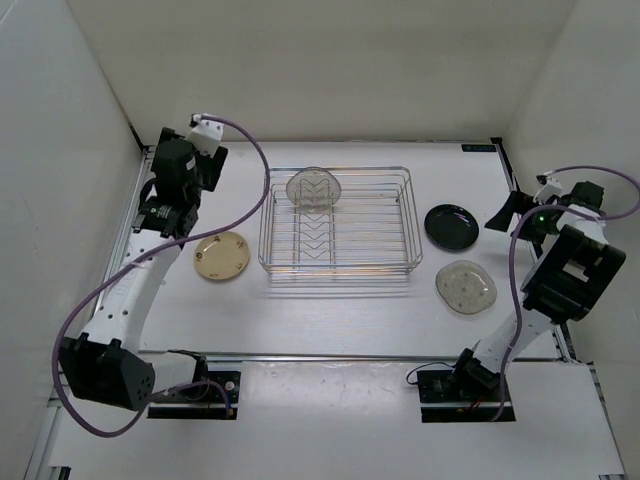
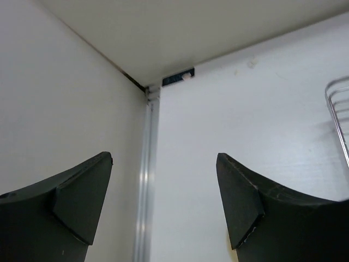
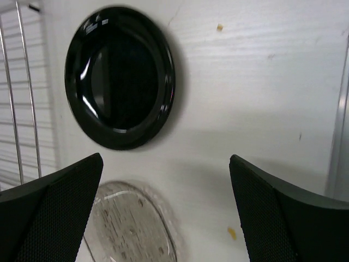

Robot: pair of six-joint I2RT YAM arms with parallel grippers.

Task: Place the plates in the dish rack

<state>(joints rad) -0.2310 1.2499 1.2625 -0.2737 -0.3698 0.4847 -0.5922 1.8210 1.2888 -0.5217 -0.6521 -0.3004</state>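
The silver wire dish rack (image 1: 385,262) stands mid-table. One pale grey speckled plate (image 1: 314,188) stands upright in its far dividers. The tan-yellow plate (image 1: 222,255) lies flat left of the rack. The glossy black plate (image 1: 452,225) lies right of the rack and shows in the right wrist view (image 3: 120,76). The second pale grey plate (image 1: 466,287) lies nearer, also in the right wrist view (image 3: 128,226). My left gripper (image 1: 205,150) is open and empty near the far left corner (image 2: 163,169). My right gripper (image 1: 508,212) is open and empty just right of the black plate (image 3: 166,180).
White walls enclose the table on the left, far and right sides. A metal rail (image 2: 144,180) runs along the left wall. The rack's corner wire (image 2: 335,109) shows at the left wrist view's right edge. Purple cables loop off both arms.
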